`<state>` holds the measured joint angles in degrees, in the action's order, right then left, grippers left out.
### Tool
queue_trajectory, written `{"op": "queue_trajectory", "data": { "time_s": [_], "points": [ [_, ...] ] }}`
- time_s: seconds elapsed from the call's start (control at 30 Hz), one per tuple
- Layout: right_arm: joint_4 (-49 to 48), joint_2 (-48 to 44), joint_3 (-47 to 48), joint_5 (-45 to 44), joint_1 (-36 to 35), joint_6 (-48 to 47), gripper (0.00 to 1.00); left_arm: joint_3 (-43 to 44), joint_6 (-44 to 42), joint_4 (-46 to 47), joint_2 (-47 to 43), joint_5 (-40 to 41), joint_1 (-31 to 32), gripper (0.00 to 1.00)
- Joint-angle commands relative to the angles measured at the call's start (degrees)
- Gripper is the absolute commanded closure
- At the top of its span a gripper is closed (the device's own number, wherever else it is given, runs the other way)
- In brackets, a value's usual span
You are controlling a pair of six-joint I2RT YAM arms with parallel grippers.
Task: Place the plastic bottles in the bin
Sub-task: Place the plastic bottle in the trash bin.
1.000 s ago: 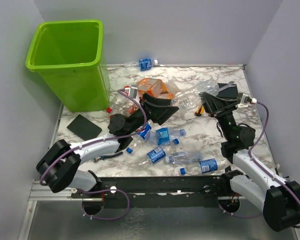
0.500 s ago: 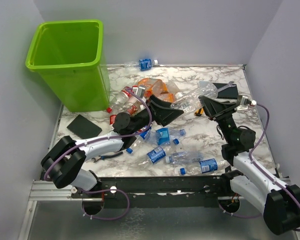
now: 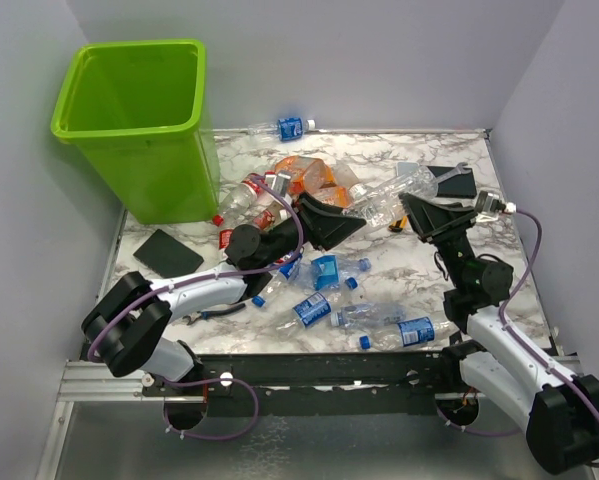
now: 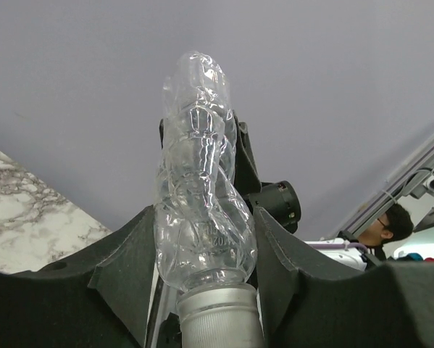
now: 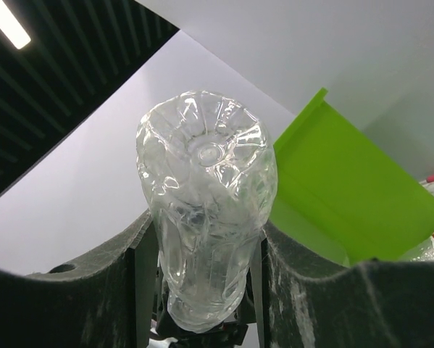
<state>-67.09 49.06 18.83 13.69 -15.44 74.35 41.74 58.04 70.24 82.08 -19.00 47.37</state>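
Left gripper clenched on a crumpled clear bottle, grey cap toward the wrist. Right gripper clamped on the same clear bottle, nearer the base; it is held over mid-desk. Bin at far-left corner; other bottles strewn from mid-desk to near edge, one lone bottle at far edge.

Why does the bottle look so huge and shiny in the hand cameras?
Left wrist view: the crumpled clear bottle sits close to the lens, looming large, creases catching white glints. Right wrist view: the same clear bottle does likewise, a ceiling light glaring top-left. Top external view: even light, nothing looms.
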Motion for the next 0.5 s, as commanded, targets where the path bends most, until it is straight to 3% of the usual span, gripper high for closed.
{"op": "queue_trajectory", "data": {
  "time_s": [0.0,0.07,0.13,0.27,0.37,0.47],
  "points": [
    [3.5,-1.3,1.3,3.4,-0.2,-2.8,0.56,1.0,-0.6,1.7,-1.0,-1.1,0.5,0.74],
    [10.2,-3.1,3.5,6.9,-0.2,-5.2,0.22,0.9,-1.6,1.0,-1.3,-1.7,0.4,0.83],
    [25.2,-6.5,8.4,8.9,-0.2,-11.7,0.01,0.8,-3.8,-2.0,-3.0,-1.9,0.1,0.87],
    [62.3,-11.0,22.9,6.8,-0.2,-32.6,0.0,3.2,-15.4,-19.6,-9.0,-4.7,-2.6,0.9],
    [82.4,-12.8,34.0,4.6,-0.2,-49.8,0.0,12.5,-35.2,-49.2,-13.7,-7.5,-3.3,1.0],
    [95.4,-13.5,40.9,3.6,-0.2,-60.5,0.0,22.4,-55.9,-77.7,-13.0,-13.4,-3.4,1.0]
  ]
}}
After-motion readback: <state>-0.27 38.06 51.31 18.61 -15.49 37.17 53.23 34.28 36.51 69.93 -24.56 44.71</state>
